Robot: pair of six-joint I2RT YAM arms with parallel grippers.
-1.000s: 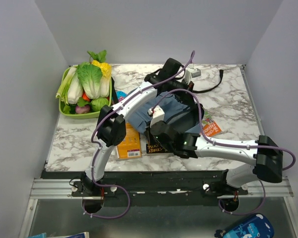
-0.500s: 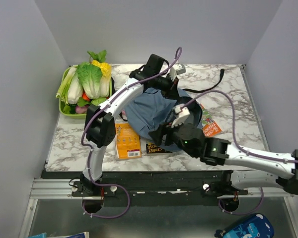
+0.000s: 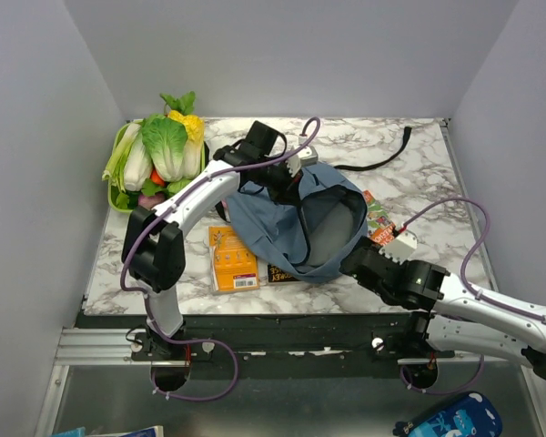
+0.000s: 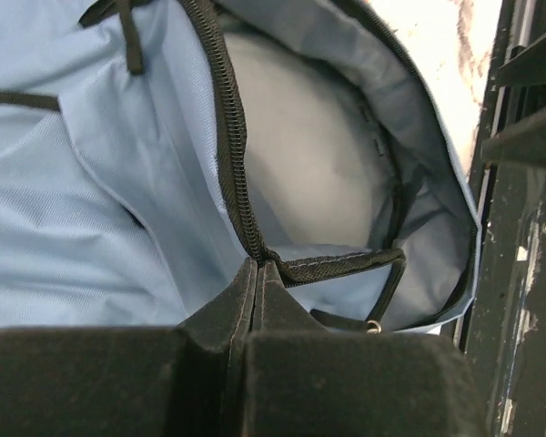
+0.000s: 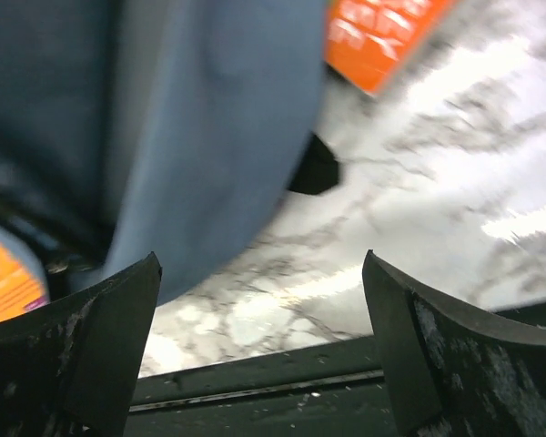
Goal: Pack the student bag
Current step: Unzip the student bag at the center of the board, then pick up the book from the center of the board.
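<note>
Where the right arm ends: the right gripper (image 5: 259, 258) sits low at the near right of the table, jaws spread wide with nothing between them, just beside the bag's near right edge.
Marble table (image 3: 437, 182): white with grey veining, bare at the near right under the released gripper.
Orange book (image 3: 232, 259): flat on the near left of the table, its right edge close to the bag.
Dark book (image 3: 287, 271): flat beside the orange one, its far part covered by the bag's near edge.
Student bag (image 3: 273, 223): dusty-blue, in the middle of the table, its zip undone and its mouth gaping toward the right, pale lining showing inside.
Third book (image 3: 379, 223): orange and green, lying to the right of the bag, partly tucked under its rim.
Left gripper (image 4: 259, 264): clenched on the bag's zipper edge at the far side of the opening, holding that rim up; the arm reaches in from the left.
Black strap (image 3: 382, 159): trails from the bag's far side across the far right of the table.
Green basket (image 3: 114, 196): at the far left corner, heaped with toy vegetables (image 3: 168, 146), well apart from both grippers.
</note>
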